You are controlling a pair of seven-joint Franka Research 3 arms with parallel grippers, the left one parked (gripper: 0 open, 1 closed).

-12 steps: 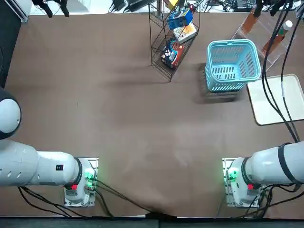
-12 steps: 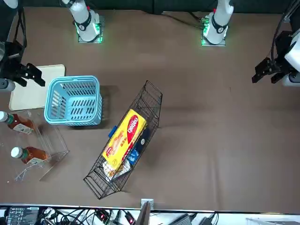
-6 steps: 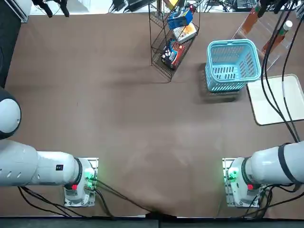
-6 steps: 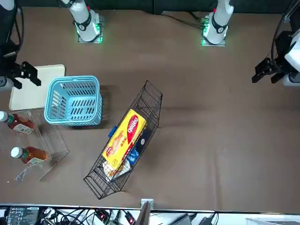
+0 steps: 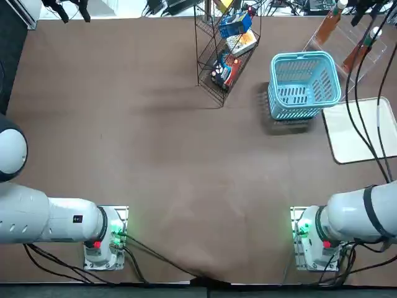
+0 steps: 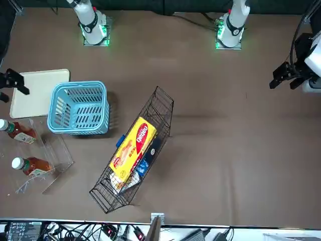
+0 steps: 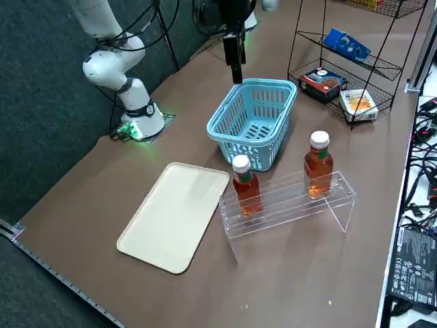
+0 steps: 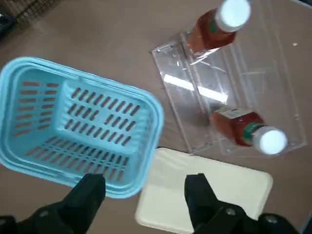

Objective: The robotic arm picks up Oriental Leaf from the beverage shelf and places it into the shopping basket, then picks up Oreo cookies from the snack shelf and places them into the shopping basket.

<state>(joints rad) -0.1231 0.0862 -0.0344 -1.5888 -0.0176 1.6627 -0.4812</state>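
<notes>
Oriental Leaf bottles (image 8: pixel 237 127) lie apart from the open right pincer (image 8: pixel 146 179), now shifted farther rightward; both slant on the clear rack (image 8: pixel 183 105), reddish-brown, white-capped.

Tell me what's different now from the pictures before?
The right gripper moved toward the robot's right, past the basket's side. Its fingers are open and it has taken hold of nothing. The blue basket, both tea bottles on the clear rack and the wire rack stayed put.

The right claw (image 8: pixel 146 181) has shifted farther rightward, away from the shopping basket (image 6: pixel 77 129).
</notes>
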